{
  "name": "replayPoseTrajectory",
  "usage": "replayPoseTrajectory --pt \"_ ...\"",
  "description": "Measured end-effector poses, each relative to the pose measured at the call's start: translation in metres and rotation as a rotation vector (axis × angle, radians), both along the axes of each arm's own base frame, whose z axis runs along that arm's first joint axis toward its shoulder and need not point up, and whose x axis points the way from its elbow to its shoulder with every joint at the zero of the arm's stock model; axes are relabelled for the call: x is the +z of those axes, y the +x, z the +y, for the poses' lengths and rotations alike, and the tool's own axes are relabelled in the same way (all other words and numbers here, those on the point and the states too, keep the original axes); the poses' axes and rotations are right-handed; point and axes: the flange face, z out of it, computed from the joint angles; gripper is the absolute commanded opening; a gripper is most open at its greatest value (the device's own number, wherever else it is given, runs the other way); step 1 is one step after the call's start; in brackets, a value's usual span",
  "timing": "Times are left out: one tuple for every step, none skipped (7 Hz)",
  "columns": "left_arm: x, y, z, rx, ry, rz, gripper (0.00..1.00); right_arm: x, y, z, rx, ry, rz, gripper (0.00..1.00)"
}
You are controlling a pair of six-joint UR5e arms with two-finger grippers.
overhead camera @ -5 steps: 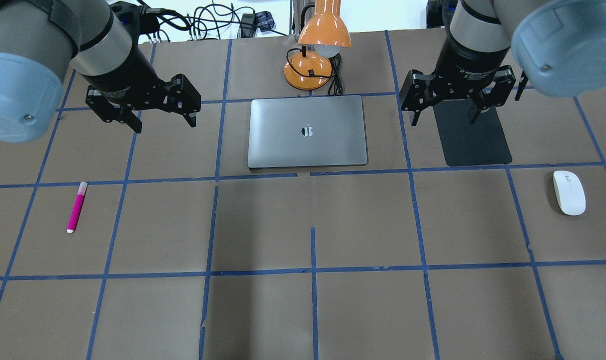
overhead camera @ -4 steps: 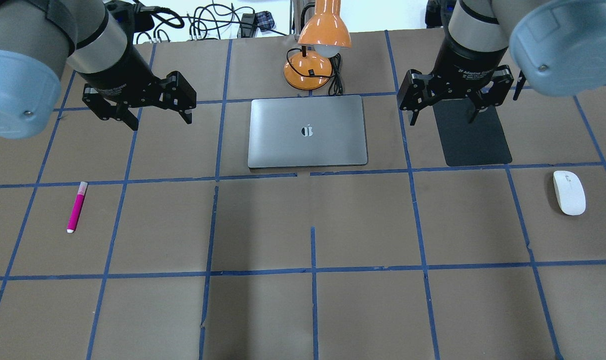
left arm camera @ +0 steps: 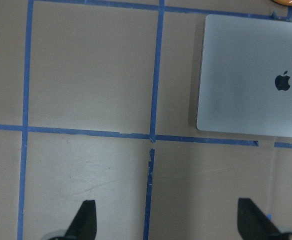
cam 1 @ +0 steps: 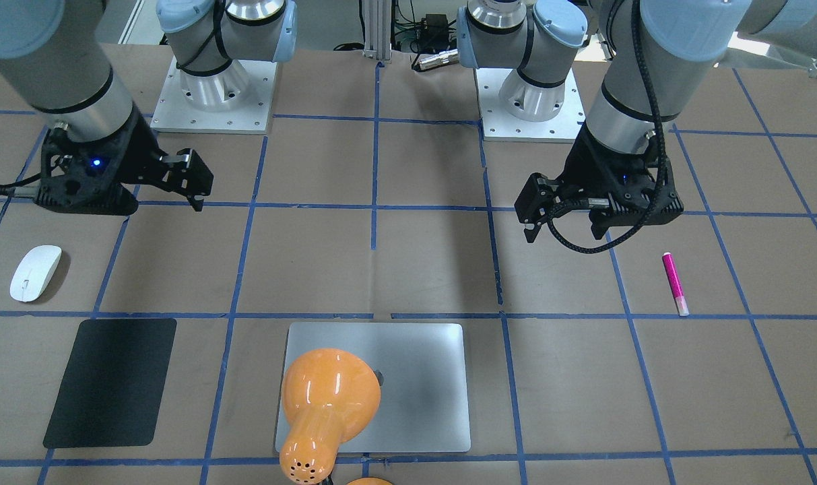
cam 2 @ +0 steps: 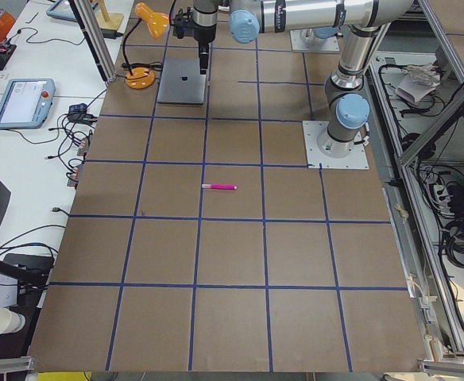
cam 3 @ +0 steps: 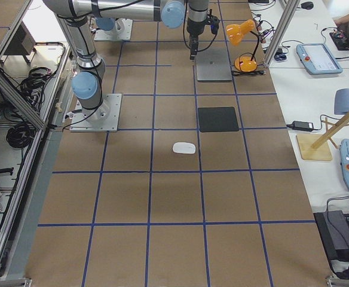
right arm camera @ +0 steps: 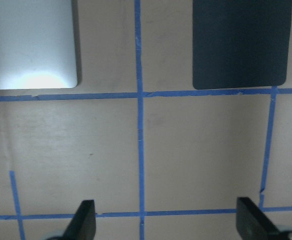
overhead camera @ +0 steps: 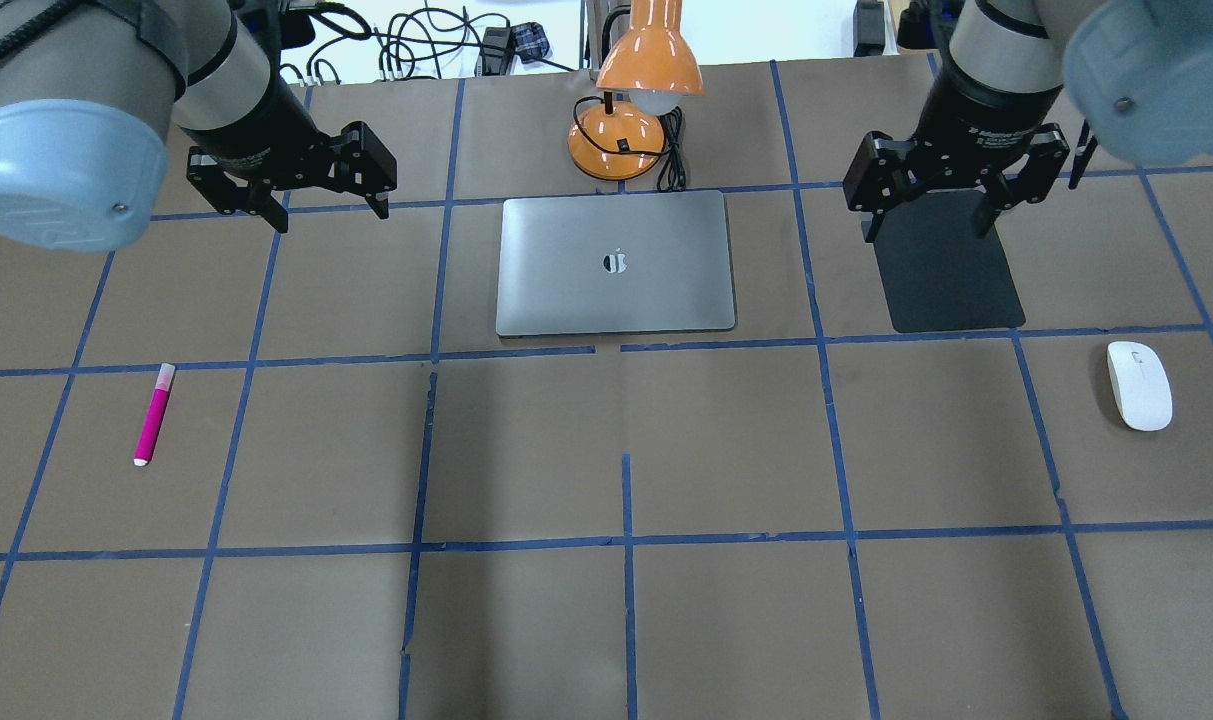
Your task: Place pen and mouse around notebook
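Observation:
The pink pen (overhead camera: pixel 154 414) lies flat on the table at the left, and it also shows in the front view (cam 1: pixel 675 283). At the far right rests the white mouse (overhead camera: pixel 1139 385), upright on its base. The silver notebook (overhead camera: pixel 616 262) lies closed at the back centre. My left gripper (overhead camera: pixel 328 215) hovers open and empty to the notebook's left, well beyond the pen. My right gripper (overhead camera: pixel 928 230) hangs open and empty high over the table, short of the black mat, right of the notebook. In each wrist view the fingers (left arm camera: pixel 86 222) stand wide apart with bare table between them.
An orange desk lamp (overhead camera: pixel 638 80) stands just behind the notebook, its cord beside it. A flat black mat (overhead camera: pixel 951 270) lies right of the notebook, near the mouse. Blue tape lines grid the brown table (overhead camera: pixel 626 600). Cables and devices lie past the far edge.
Both grippers have moved away toward the table's far side, the right one also shifting right. Pen, mouse and notebook lie where they were.

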Motion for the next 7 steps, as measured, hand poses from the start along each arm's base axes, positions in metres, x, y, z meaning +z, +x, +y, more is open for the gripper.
replayPoseTrajectory --pt "-0.005 0.001 -0.003 0.000 0.004 0.000 1.00 -0.021 -0.055 -0.006 0.006 0.028 -0.017 1.00" --pt "-0.008 0.013 -0.004 -0.019 0.008 -0.003 1.00 -0.046 -0.110 -0.007 0.055 0.028 -0.031 1.00" --pt "-0.017 0.053 -0.007 -0.048 0.021 -0.006 1.00 -0.077 -0.164 -0.003 0.111 0.005 -0.038 1.00" --pt "-0.033 0.113 -0.003 -0.073 0.050 -0.006 1.00 -0.107 -0.209 0.002 0.150 -0.025 -0.033 1.00" --pt "-0.056 0.176 0.010 -0.126 0.062 -0.007 1.00 -0.139 -0.244 0.003 0.186 -0.055 -0.020 1.00" --pt "-0.085 0.240 0.025 -0.180 0.035 -0.012 1.00 -0.174 -0.277 0.004 0.196 -0.067 -0.015 1.00" --pt "-0.117 0.290 0.043 -0.211 0.001 -0.018 1.00 -0.197 -0.303 0.007 0.187 -0.075 -0.014 1.00"
